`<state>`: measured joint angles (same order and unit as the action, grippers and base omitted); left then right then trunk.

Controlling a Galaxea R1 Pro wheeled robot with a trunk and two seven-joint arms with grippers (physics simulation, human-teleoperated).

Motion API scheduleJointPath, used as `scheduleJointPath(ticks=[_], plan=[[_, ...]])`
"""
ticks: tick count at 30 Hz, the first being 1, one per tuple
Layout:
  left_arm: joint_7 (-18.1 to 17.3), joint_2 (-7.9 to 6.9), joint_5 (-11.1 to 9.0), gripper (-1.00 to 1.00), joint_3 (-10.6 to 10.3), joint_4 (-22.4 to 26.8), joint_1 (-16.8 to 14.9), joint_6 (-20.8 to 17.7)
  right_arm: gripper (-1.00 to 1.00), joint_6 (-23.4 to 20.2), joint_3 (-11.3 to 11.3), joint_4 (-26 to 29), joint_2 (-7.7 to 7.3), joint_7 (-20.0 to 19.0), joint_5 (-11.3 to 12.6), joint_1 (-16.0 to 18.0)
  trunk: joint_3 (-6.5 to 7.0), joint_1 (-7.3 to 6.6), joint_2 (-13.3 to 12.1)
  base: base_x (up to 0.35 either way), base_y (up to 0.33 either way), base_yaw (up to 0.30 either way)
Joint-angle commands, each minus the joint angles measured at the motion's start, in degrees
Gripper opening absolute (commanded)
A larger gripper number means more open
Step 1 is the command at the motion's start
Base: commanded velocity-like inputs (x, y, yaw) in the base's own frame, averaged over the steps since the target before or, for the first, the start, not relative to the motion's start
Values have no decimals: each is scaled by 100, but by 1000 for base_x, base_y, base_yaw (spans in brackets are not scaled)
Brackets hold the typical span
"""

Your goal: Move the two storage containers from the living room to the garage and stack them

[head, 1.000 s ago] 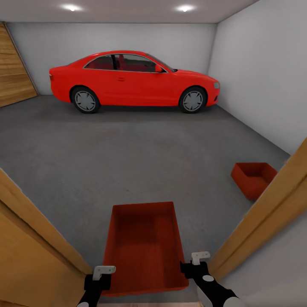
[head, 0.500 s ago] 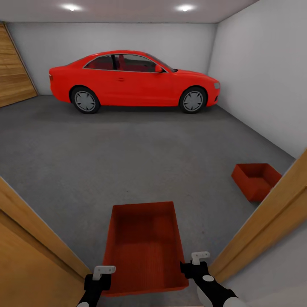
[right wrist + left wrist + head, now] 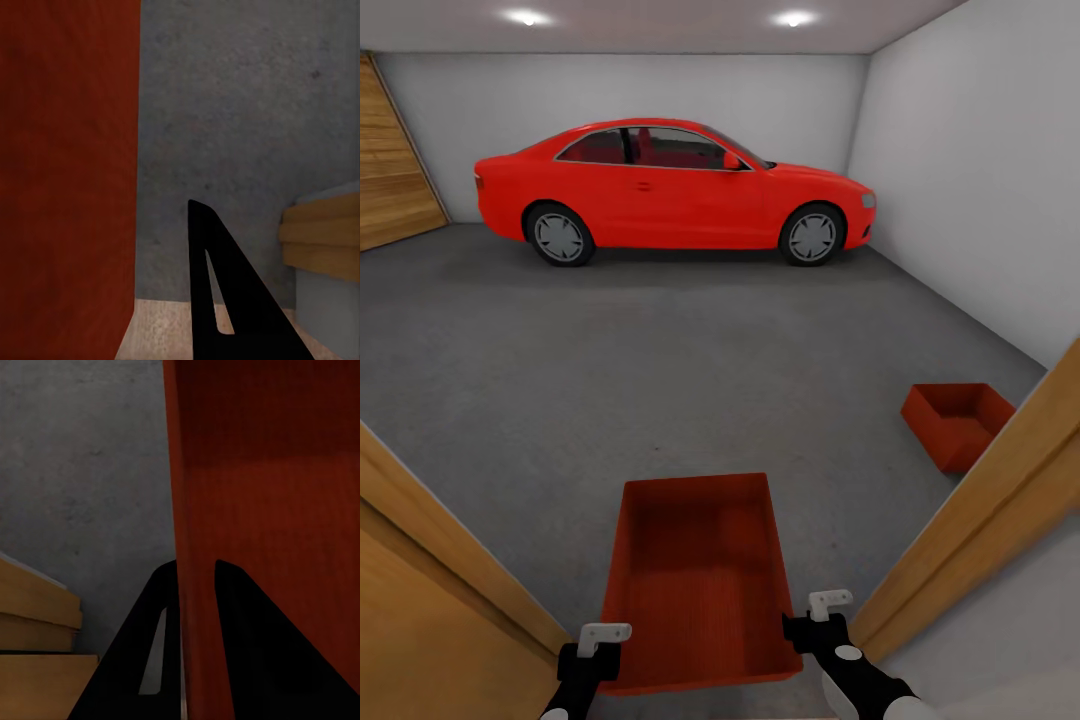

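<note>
Two end effectors, left (image 3: 592, 655) and right (image 3: 812, 622), pinch our carried container (image 3: 697, 580) by its near corners in the doorway; the other container (image 3: 956, 422) sits on the garage floor (image 3: 660, 350) ahead-right. Clipping the door frame (image 3: 1000, 500) could jar it loose.

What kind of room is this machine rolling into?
Most likely a garage: a shiny red coupe car is parked on a rough dark-grey concrete floor, between plain pale-grey walls, with spotlights in the ceiling.
</note>
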<state>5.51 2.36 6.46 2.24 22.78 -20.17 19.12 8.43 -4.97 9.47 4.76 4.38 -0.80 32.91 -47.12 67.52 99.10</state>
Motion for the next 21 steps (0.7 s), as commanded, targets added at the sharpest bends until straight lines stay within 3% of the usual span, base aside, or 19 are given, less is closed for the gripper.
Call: scheduleJointPath(ticks=[1, 21], plan=[[64, 1, 110, -100, 49, 7, -4, 14, -100, 17, 31, -7, -27, 72, -11, 5, -4, -1, 2, 0, 0, 0], [64, 1, 110, -100, 49, 7, -4, 16, -100, 18, 31, -7, -28, 72, -10, 5, -4, -1, 2, 0, -20, 0]])
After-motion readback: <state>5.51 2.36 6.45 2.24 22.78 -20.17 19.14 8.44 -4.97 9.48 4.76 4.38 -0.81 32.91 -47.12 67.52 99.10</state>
